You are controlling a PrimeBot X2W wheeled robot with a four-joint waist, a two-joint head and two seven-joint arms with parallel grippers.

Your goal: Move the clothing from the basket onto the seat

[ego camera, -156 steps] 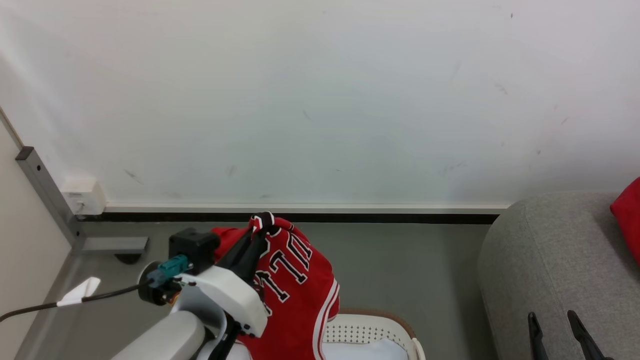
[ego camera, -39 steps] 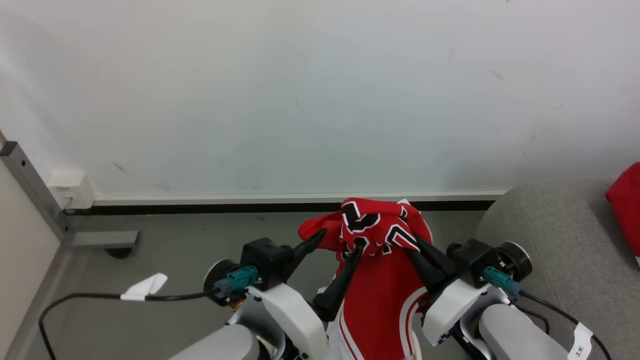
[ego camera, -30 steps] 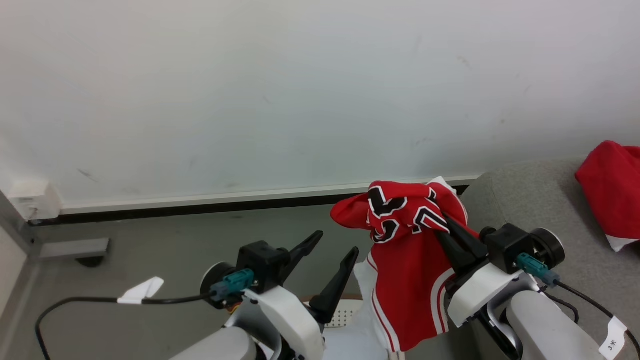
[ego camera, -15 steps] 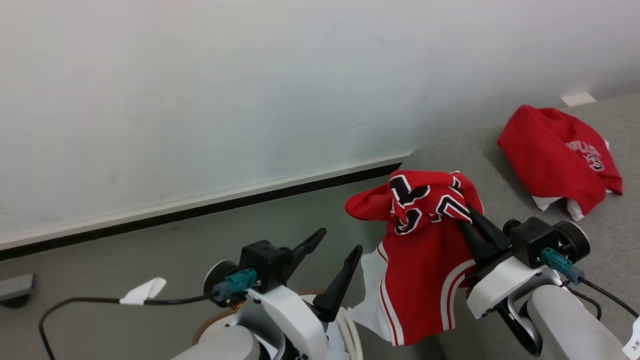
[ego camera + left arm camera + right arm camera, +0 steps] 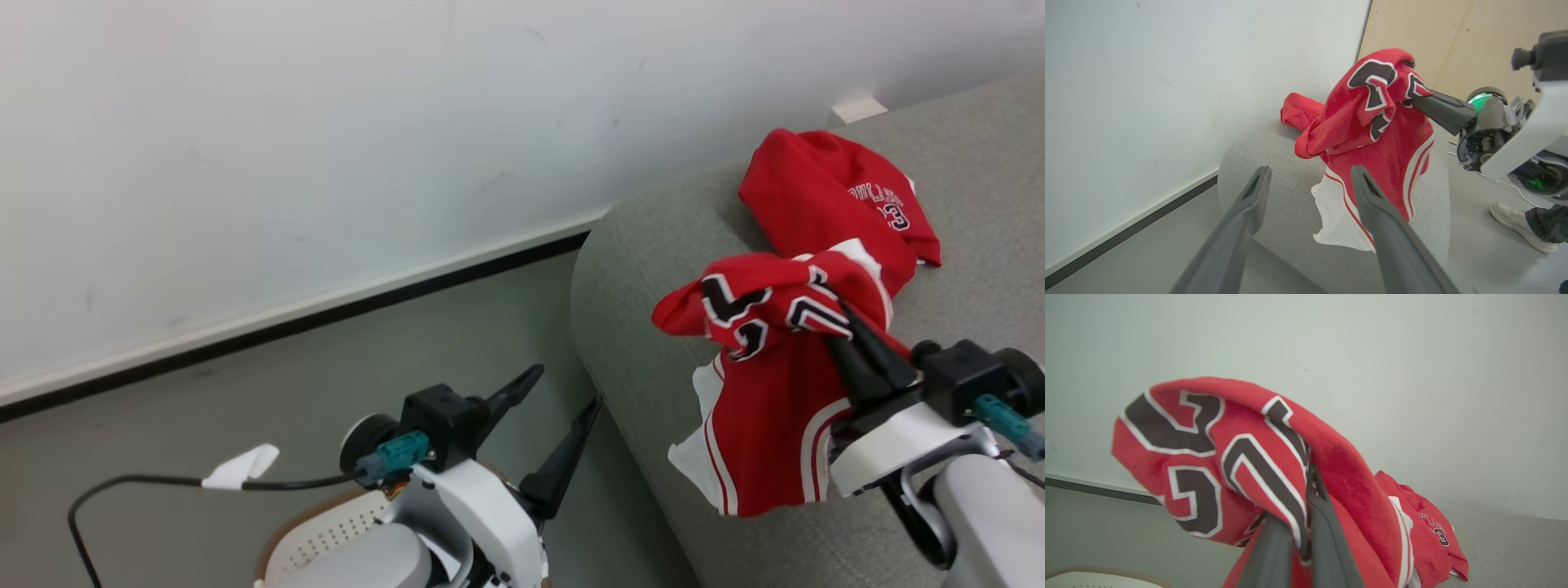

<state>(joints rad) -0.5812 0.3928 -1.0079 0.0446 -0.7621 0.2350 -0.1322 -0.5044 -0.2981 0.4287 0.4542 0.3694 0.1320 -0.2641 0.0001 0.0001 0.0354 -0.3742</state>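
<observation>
Right gripper [image 5: 849, 327] is pinched tight on a bunched fold of the red jersey [image 5: 767, 392]. The fingers sit almost together in the right wrist view, with the block lettering draped over the tips and the white-striped hem dangling below. Left gripper [image 5: 565, 385] is spread wide with nothing in it, hanging off to the side. Down by the robot's body you can see a bit of the basket [image 5: 326, 531], just its brown rim and perforated wall, so the jersey is well out of it. I'd call this the carry-over step, nearly done. The next move needs the arm to go a little further in over the cushion, drop, then let go so the cloth lands on the seat and doesn't slide off the rounded arm. The hem looks like it's hanging just above the grey sofa [image 5: 637, 269] rather than resting on it, but that's hard to call from here. Further back a second jersey [image 5: 824, 188] already lies crumpled on the sofa. Beyond that there's grey floor [image 5: 326, 359], a dark baseboard and a plain white wall [image 5: 326, 122]. Someone's shoe [image 5: 1515, 220] pokes into the left wrist view.
</observation>
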